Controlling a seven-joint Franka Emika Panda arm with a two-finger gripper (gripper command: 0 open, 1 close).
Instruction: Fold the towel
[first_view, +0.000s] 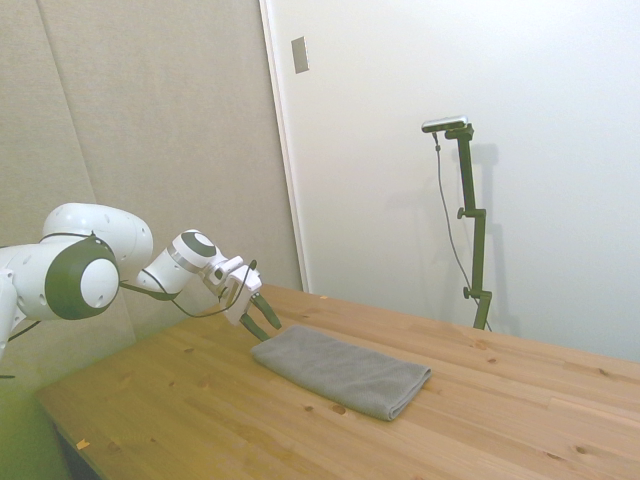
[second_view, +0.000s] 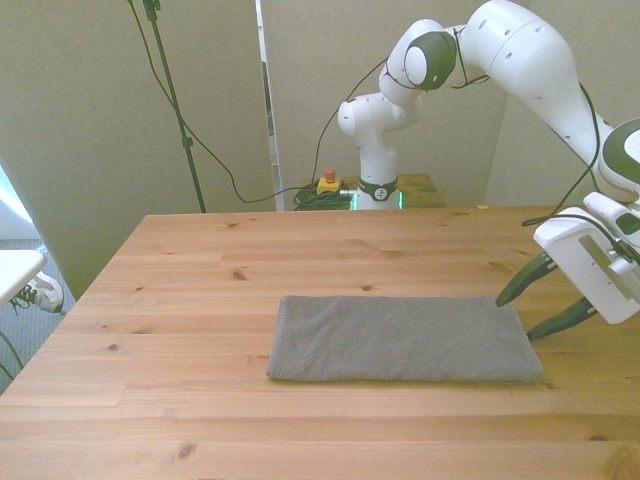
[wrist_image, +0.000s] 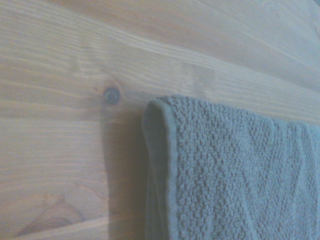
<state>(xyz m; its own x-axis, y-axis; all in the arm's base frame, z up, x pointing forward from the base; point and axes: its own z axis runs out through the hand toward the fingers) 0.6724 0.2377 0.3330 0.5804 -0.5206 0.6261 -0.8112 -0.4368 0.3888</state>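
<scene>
Front view: towel lies flat on the wooden worktop, low and a little right of centre in the frame. Long axis runs left to right across the picture; short ends face the frame's left and right edges. It reads as a folded slab, grey, with a rounded near edge.

Gripper sits at the right edge of this frame, just beside the towel's right short end. Fingers are dark, spread well apart, with nothing between them. Whether the tips touch the cloth or the worktop cannot be told.

Side view: towel runs diagonally from centre toward lower right, gripper at its upper-left end, fingers pointing down toward that end. Layered thickness shows at the lower-right end only in this view. Arm is partly cut off at the left edge.

Wrist view: close, soft-focus look at one towel corner, showing nubbly weave and doubled edge. Worktop grain and a dark knot lie just beside the corner.
</scene>
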